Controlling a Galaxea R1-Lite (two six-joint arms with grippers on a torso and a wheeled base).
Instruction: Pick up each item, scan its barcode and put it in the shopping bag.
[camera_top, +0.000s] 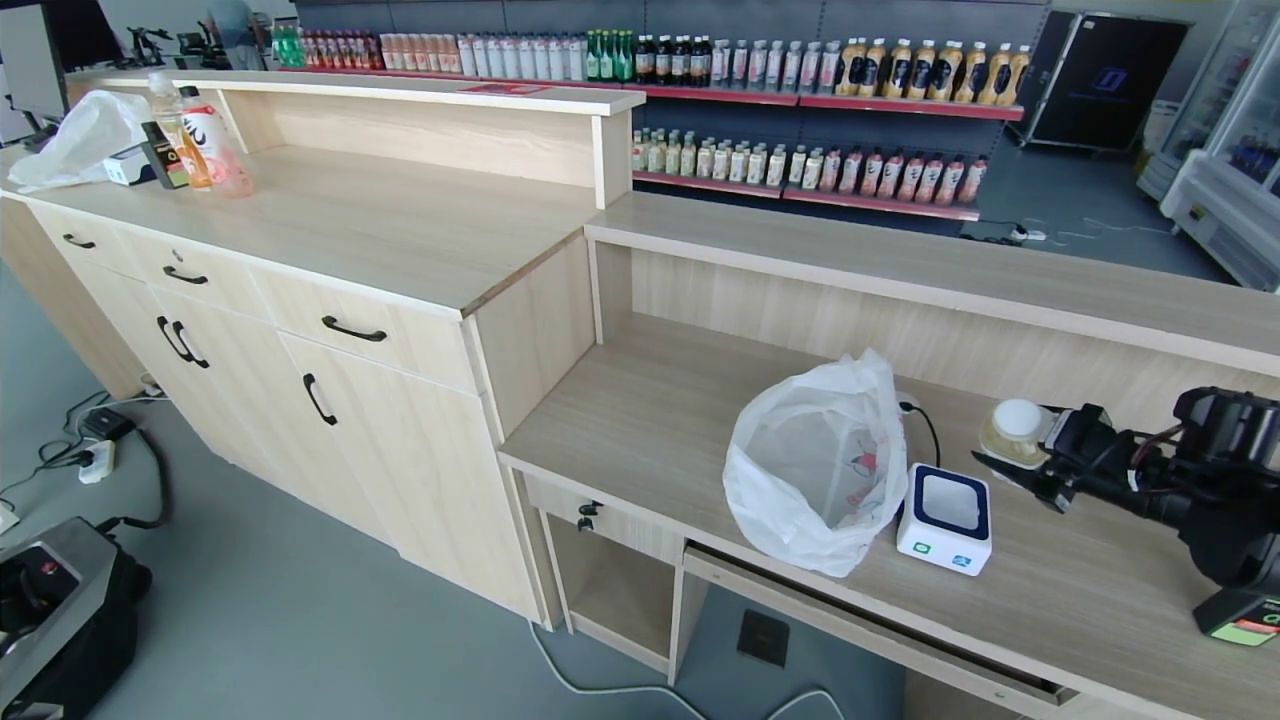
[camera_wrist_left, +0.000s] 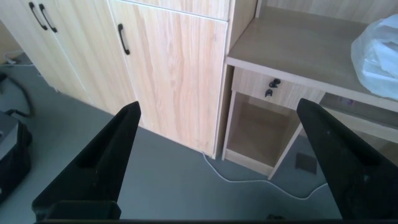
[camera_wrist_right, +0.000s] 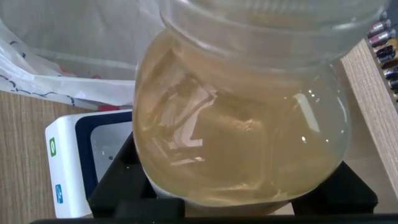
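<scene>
My right gripper (camera_top: 1015, 462) is shut on a clear bottle of amber drink with a white cap (camera_top: 1017, 428), held upright just above the lower counter, right of the scanner. In the right wrist view the bottle (camera_wrist_right: 242, 124) sits close, with the white and blue scanner (camera_wrist_right: 74, 155) to the left of it. The scanner (camera_top: 946, 517) stands beside an open white plastic shopping bag (camera_top: 815, 465). My left gripper (camera_wrist_left: 224, 162) hangs open over the floor in front of the cabinets, its black fingers (camera_wrist_left: 93, 168) wide apart with nothing between them.
On the higher counter at the far left stand two bottles (camera_top: 200, 140), a small box (camera_top: 130, 165) and another white bag (camera_top: 75, 140). Cables and a power strip (camera_top: 95, 460) lie on the floor. Shelves of drinks (camera_top: 800, 60) line the back.
</scene>
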